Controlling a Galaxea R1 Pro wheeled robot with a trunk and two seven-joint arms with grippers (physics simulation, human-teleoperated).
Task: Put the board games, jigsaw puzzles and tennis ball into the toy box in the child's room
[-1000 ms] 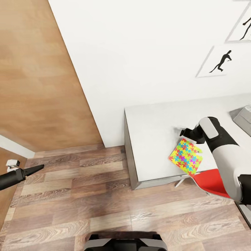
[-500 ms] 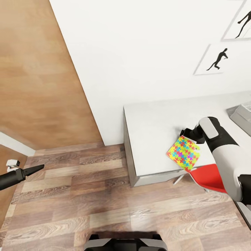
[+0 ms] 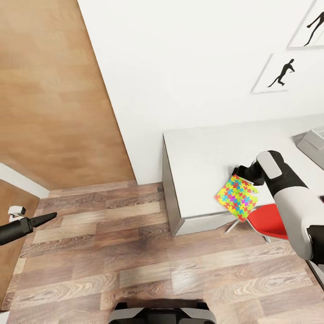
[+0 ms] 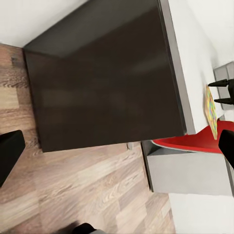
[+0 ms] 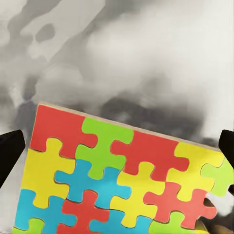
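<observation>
The jigsaw puzzle [image 3: 238,197] is gripped by the right gripper [image 3: 238,173] and hangs tilted over the front edge of the table [image 3: 202,157], above a red chair [image 3: 269,222]. The toy box [image 3: 313,143] sits far along the tabletop. The left gripper [image 3: 45,218] hovers over the wood floor [image 3: 135,265] — open or closed, I cannot tell.

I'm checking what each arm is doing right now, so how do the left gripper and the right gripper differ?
The right gripper is over the table, at a jigsaw puzzle tilted up off the tabletop; it grips the puzzle. The left gripper hangs out over the wood floor, away from the table and near nothing, its state unclear. Both have dark fingers.
</observation>
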